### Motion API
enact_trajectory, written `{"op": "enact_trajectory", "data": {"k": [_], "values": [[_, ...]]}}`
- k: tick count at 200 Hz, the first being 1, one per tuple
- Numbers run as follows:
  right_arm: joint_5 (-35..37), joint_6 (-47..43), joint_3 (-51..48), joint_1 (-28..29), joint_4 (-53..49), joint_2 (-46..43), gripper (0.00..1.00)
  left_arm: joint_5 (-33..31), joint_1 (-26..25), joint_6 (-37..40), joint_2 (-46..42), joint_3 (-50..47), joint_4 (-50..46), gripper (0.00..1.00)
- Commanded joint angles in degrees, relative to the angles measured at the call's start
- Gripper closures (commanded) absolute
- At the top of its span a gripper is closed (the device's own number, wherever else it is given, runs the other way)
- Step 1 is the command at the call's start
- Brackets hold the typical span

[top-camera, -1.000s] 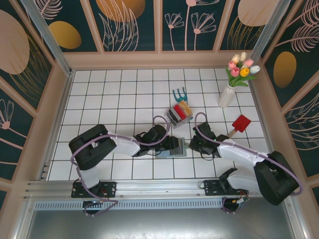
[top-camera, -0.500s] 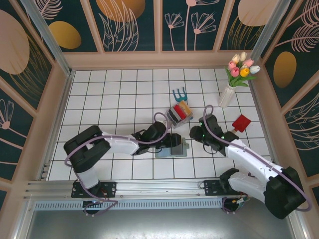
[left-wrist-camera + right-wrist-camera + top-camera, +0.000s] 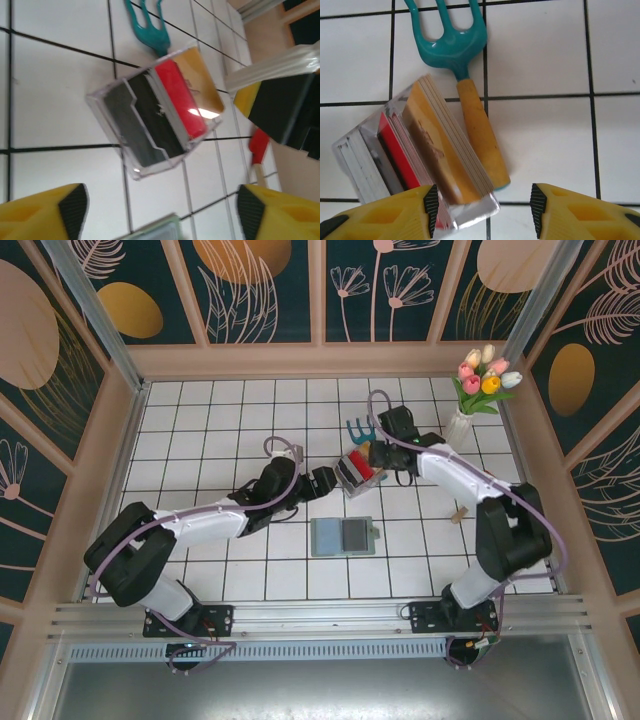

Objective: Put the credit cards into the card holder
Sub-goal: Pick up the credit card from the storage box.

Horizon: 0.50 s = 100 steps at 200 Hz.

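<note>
Cards point(image 3: 172, 107) stand on edge in a clear rack point(image 3: 360, 468) near the middle of the white tiled table point(image 3: 200, 420). My left wrist view shows black ones, then red, then yellow-orange. My right wrist view adds whitish edges at the far end of the row. The wallet point(image 3: 343, 536) lies opened flat on the tiles at 6 o'clock from the rack, apart from it, and neither of my claws touches it. Its right half looks darker than its left, and I cannot tell whether that is a card or a pocket. My left claw point(image 3: 161, 210) hangs at 9 o'clock from the rack, just beside it. Its yellow fingers are spread wide and released, with bare tile and a sliver of the wallet's edge between them. My right claw point(image 3: 481, 205) hovers over the rack's 1 o'clock side. Its fingers are parted and grasp nothing. One finger overlaps the rack's near corner in my wrist view, though I cannot tell whether it touches. A teal fork point(image 3: 452, 37) with an orange handle lies at 12 o'clock from the rack, its handle running down alongside the yellow-orange cards. A red trowel point(image 3: 259, 142) lies off at 4 o'clock, mostly hidden behind my right arm in the top view. A white vase point(image 3: 455, 432) of tulips point(image 3: 482, 375) stands at 2 o'clock, well apart, near the back corner.
</note>
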Motion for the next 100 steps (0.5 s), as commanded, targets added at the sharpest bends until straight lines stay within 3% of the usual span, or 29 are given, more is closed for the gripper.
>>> {"op": "enact_trajectory", "data": {"k": [1, 15, 66, 100], "values": [[2.03, -6.6, 5.32, -0.07, -4.01, 3.78, 0.45, -5.13, 0.84, 2.03, -1.52, 0.21, -1.16, 0.06], [2.33, -7.99, 7.49, -0.03, -4.91, 5.99, 0.44, -6.49, 1.18, 1.98, -1.6, 0.61, -1.34, 0.02], [2.18, -10.25, 11.19, 0.75, -6.78, 11.31, 0.44, -6.47, 1.27, 3.95, -1.45, 0.78, -1.59, 0.02], [8.77, -10.52, 11.54, 1.37, -7.17, 13.05, 0.44, -5.41, 1.26, 3.77, -1.29, 0.22, -0.86, 0.01]]}}
